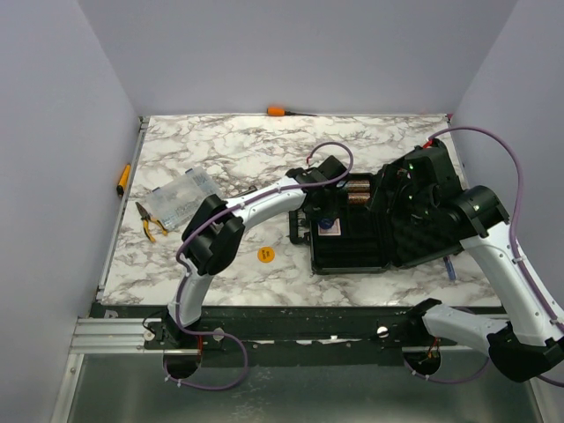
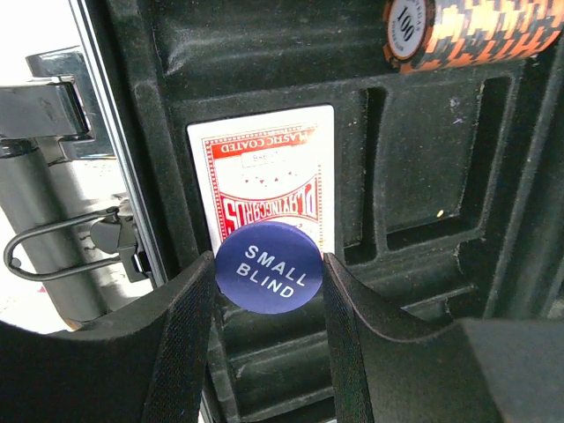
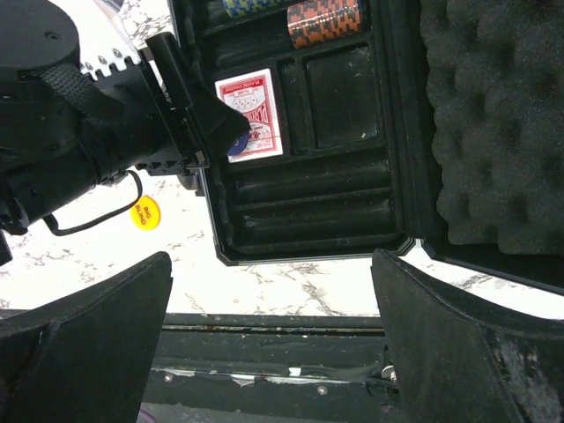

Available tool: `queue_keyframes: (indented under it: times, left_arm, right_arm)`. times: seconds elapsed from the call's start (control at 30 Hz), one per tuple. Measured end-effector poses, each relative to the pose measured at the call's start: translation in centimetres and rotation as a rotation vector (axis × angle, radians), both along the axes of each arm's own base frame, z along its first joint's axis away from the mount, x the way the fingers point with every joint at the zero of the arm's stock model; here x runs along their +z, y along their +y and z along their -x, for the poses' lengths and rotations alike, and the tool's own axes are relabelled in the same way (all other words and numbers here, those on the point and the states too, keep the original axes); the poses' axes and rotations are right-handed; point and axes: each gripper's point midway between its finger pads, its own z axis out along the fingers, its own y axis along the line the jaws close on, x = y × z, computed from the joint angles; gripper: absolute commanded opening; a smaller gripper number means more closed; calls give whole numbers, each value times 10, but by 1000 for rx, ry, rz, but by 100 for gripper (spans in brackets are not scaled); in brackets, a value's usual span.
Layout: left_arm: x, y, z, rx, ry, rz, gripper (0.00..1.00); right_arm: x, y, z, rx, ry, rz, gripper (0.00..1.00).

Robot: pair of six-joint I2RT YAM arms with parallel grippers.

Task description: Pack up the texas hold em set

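Holding the blue disc (image 2: 267, 276) by its rim, your left gripper (image 2: 269, 264) is clamped on it, one black padded finger (image 2: 176, 344) against each opposite edge. The flat round face looks back up at the wrist camera, and its white SMALL BLIND lettering slants down toward the finger on the right of that view. Directly under the fingertips and running on past them is the card deck (image 2: 264, 176). It lies flat, with its red printed back and white border facing up, in a rectangular recess of the black moulded case (image 2: 423, 264). The deck's long axis points straight away from your fingers, in line with their reach, and the disc covers its near end. You cannot tell whether the disc touches the cards. Farther ahead, off toward the same right-hand finger, a chip stack (image 2: 476, 31) lies on its side. It is a cylinder striped orange and black, its long axis runs across your fingers' line, and the round end marked 100 faces the deck's side. Your right gripper (image 3: 271, 260) has its jaws spread wide with nothing between them. The case's near edge and the marble table (image 3: 291, 282) show in the gap. Ahead of the finger on the right of that view, the lid (image 3: 493, 115) is folded open and lined with bumpy egg-crate foam. Beyond the other finger, outside the case on the marble, the orange disc (image 3: 145, 213) lies flat.
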Motion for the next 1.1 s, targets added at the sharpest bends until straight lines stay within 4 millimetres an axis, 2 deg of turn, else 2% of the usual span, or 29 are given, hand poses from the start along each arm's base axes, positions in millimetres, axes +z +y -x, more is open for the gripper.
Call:
queue_keyframes:
  times: [0.17,0.33,0.67,1.1]
  left_arm:
    - [-9,1,1,-1,17,-18,44]
    - [-8,-2,-1,-1,18,-20,48]
    - [-8,-4,-3,0,20,-24,71]
    - [4,-4,-7,1,-9,-17,89]
  right_arm:
    - [0,-1,0,3,0,6,97]
    - [-2,-1,0,6,2,10,97]
    - [0,-3,2,3,-7,8,97]
    - [7,-7,6,-17,-35,-3,97]
